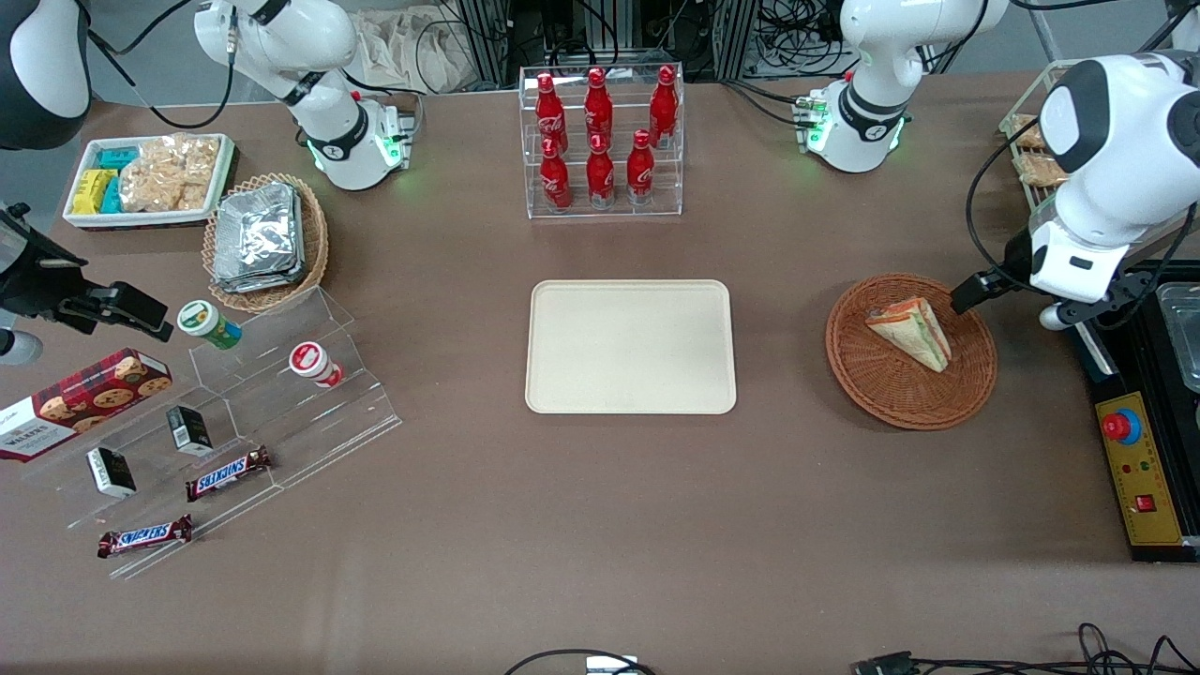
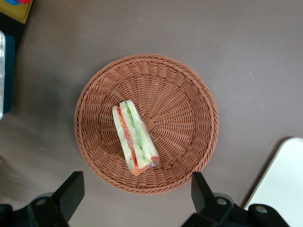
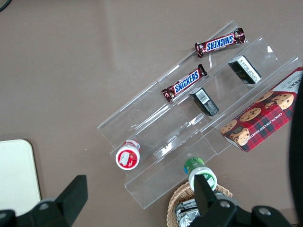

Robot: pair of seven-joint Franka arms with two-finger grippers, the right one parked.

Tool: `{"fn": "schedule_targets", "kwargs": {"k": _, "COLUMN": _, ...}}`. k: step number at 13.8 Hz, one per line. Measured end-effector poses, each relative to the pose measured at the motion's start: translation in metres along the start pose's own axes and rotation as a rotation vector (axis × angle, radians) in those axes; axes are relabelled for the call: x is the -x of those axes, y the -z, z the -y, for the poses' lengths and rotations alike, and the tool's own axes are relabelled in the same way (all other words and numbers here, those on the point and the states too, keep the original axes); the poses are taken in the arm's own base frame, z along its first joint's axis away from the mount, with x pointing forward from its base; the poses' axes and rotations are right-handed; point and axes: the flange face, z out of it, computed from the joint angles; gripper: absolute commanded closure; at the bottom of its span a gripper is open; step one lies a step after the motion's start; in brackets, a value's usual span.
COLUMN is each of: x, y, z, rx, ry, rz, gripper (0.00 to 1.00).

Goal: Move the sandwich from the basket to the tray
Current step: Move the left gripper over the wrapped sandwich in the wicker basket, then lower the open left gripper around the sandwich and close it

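The sandwich (image 1: pixel 911 330) (image 2: pixel 135 137), a clear-wrapped wedge with green and red filling, lies on its side in the round brown wicker basket (image 1: pixel 900 398) (image 2: pixel 189 94). My gripper (image 1: pixel 975 289) (image 2: pixel 135 194) hangs above the table at the basket's rim, on the side toward the working arm's end. It is open, fingers (image 2: pixel 71 190) wide apart with nothing between them, and clear of the sandwich. The cream tray (image 1: pixel 630 345) (image 2: pixel 284 179) lies bare at the table's middle, beside the basket.
A yellow control box (image 1: pixel 1139 469) with a red button sits beside the basket at the working arm's end. A clear rack of red bottles (image 1: pixel 600 141) stands farther from the camera than the tray. Snack shelves (image 1: pixel 234 412) and a foil-packet basket (image 1: pixel 262 239) lie toward the parked arm's end.
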Motion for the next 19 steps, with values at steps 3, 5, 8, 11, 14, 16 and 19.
{"fn": "schedule_targets", "kwargs": {"k": 3, "x": 0.009, "y": -0.031, "z": 0.004, "rx": 0.007, "ry": 0.078, "rz": -0.015, "gripper": 0.00}}
{"fn": "schedule_targets", "kwargs": {"k": 5, "x": 0.018, "y": -0.054, "z": 0.007, "rx": 0.010, "ry": 0.134, "rz": -0.020, "gripper": 0.00}}
{"fn": "schedule_targets", "kwargs": {"k": 8, "x": 0.032, "y": -0.084, "z": 0.011, "rx": 0.015, "ry": 0.183, "rz": -0.030, "gripper": 0.00}}
{"fn": "schedule_targets", "kwargs": {"k": 11, "x": 0.040, "y": -0.102, "z": 0.015, "rx": 0.020, "ry": 0.209, "rz": -0.037, "gripper": 0.00}}
{"fn": "schedule_targets", "kwargs": {"k": 14, "x": 0.046, "y": -0.120, "z": 0.017, "rx": 0.026, "ry": 0.217, "rz": -0.045, "gripper": 0.00}}
{"fn": "schedule_targets", "kwargs": {"k": 16, "x": 0.048, "y": -0.135, "z": 0.018, "rx": 0.033, "ry": 0.222, "rz": -0.052, "gripper": 0.00}}
{"fn": "schedule_targets", "kwargs": {"k": 19, "x": 0.049, "y": -0.160, "z": 0.018, "rx": 0.041, "ry": 0.250, "rz": -0.055, "gripper": 0.00}}
